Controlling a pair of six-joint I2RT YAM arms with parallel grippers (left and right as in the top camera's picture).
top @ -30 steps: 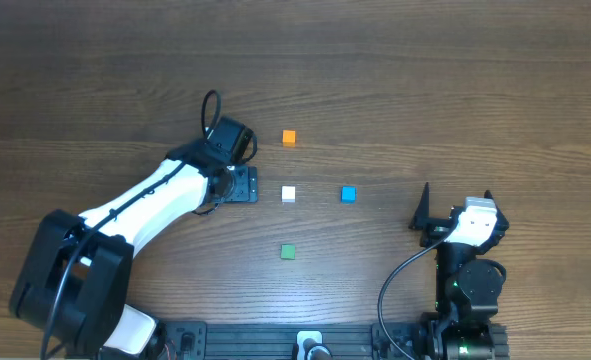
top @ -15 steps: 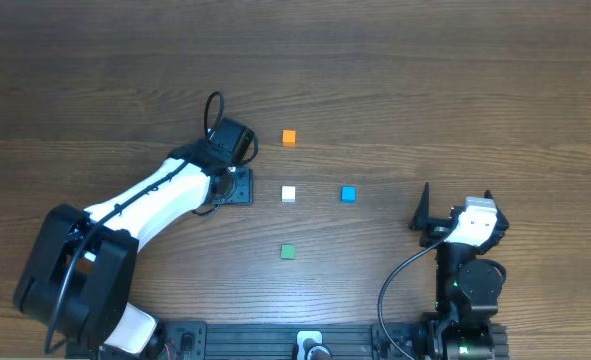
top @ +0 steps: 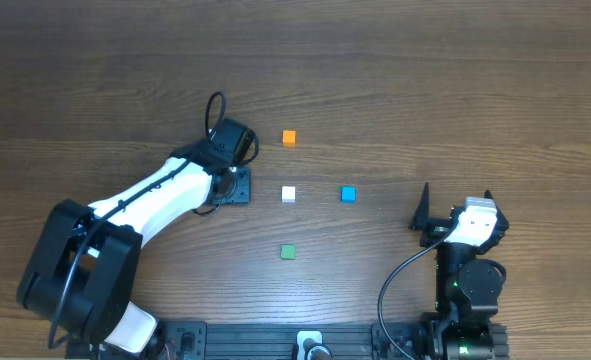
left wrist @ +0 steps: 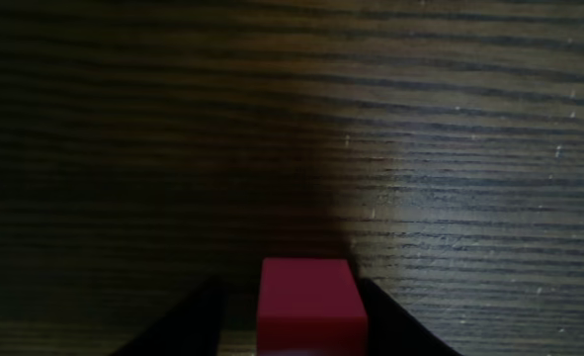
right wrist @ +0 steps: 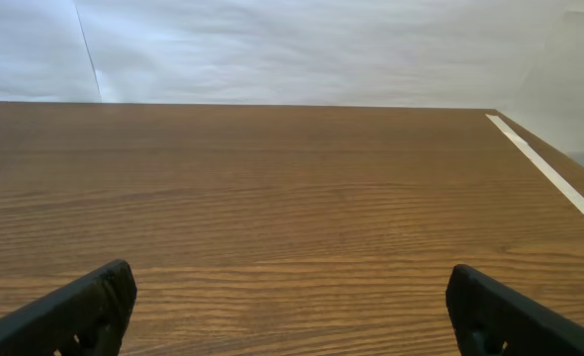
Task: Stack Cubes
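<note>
Cubes, five counted, one per colour: orange cube [top: 289, 137], white cube [top: 288, 194], blue cube [top: 348, 194] and green cube [top: 287, 253] lie apart on the surface [top: 455, 80], as the top view lays out. The left wrist view adds the red cube [left wrist: 308, 302], on the surface between the fingers of the left gripper [top: 237, 185]. Its jaws are parted, with a dark gap on one side, just beside the red cube. Right gripper [top: 455, 200] spread wide, holding nothing, well apart from every cube.

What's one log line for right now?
left gripper: open around red cube | right gripper: open | white cube, orange cube, blue cube, green cube: unstacked
</note>
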